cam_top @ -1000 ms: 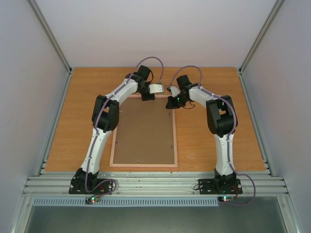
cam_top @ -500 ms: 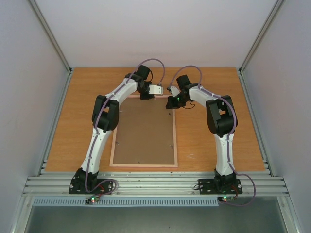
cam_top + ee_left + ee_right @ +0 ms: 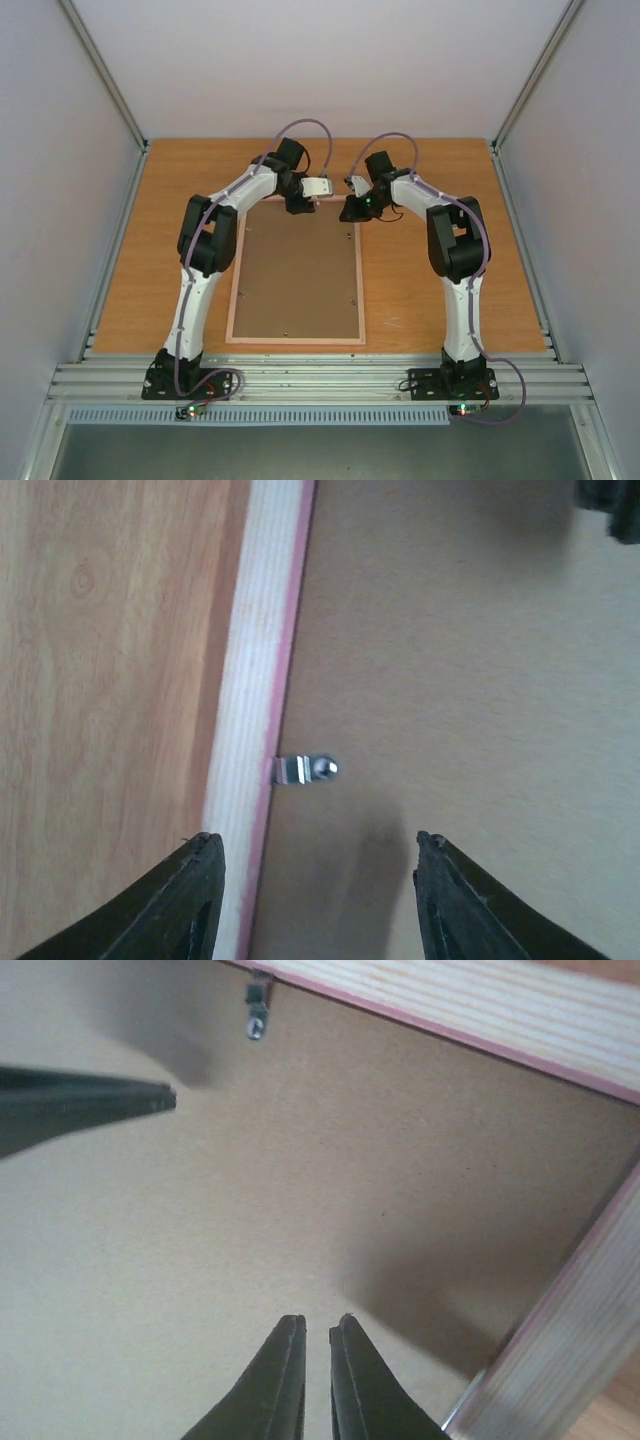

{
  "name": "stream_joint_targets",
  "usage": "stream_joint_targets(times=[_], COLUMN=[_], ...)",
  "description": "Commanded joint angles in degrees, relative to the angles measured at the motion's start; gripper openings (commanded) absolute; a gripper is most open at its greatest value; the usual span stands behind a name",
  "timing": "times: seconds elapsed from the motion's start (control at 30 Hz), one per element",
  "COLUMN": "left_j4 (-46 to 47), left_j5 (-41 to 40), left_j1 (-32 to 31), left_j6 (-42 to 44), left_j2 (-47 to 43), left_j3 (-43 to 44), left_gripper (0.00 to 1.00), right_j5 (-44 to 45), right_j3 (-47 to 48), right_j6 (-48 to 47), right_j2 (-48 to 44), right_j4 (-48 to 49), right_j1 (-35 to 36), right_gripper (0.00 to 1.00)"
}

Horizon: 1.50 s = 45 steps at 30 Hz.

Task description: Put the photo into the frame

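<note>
Frame (image 3: pixel 295 341) back-up on bench (image 3: pixel 150 250), backing board (image 3: pixel 298 270) in. L gripper (image 3: pixel 318 840) open nr clip (image 3: pixel 305 770); R gripper (image 3: pixel 320 1320) nearly closed, empty.

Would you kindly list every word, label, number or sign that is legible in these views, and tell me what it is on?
None can be read. The frame, the brown backing board, the metal clip and the wooden table all show bare surfaces with no print.
</note>
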Motion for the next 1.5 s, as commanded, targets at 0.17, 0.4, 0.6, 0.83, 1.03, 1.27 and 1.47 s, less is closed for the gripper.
stream_joint_targets(times=[0.17, 0.4, 0.6, 0.83, 1.03, 1.27, 1.47], left_j4=[3.1, 4.3, 6.8, 9.7, 14.0, 13.1, 13.1], left_j5=[0.9, 3.6, 8.8, 8.7, 10.1, 11.1, 9.3], left_j1=[0.2, 0.6, -0.8, -4.9, -7.2, -10.1, -11.0], left_j6=[-9.0, -14.5, -12.9, -11.8, -11.3, -4.6, -0.1], left_j2=[-10.4, -15.1, -15.9, -11.7, -10.5, -10.0, -9.1], left_j3=[-8.5, -13.6, -15.9, -14.8, -17.2, -20.3, -22.0], left_gripper=[0.58, 0.64, 0.65, 0.52, 0.31, 0.21, 0.17], right_j5=[5.1, 13.1, 6.9, 1.8, -4.6, -9.6, -9.5], right_j3=[-1.1, -5.2, -10.4, -15.6, -14.7, -14.2, -13.3], right_j6=[-0.6, -4.1, -2.2, 0.4, 2.8, 6.2, 6.9], right_j2=[-11.2, -14.4, -15.2, -14.6, -11.3, -7.8, -5.0], right_j4=[-6.2, -11.9, -12.9, -8.2, -5.4, -3.3, -3.0], right_j1=[-0.4, -0.2, -1.0, -3.3, -5.7, -6.0, -6.0], right_gripper=[0.46, 0.70, 0.61, 0.39, 0.32, 0.29, 0.19])
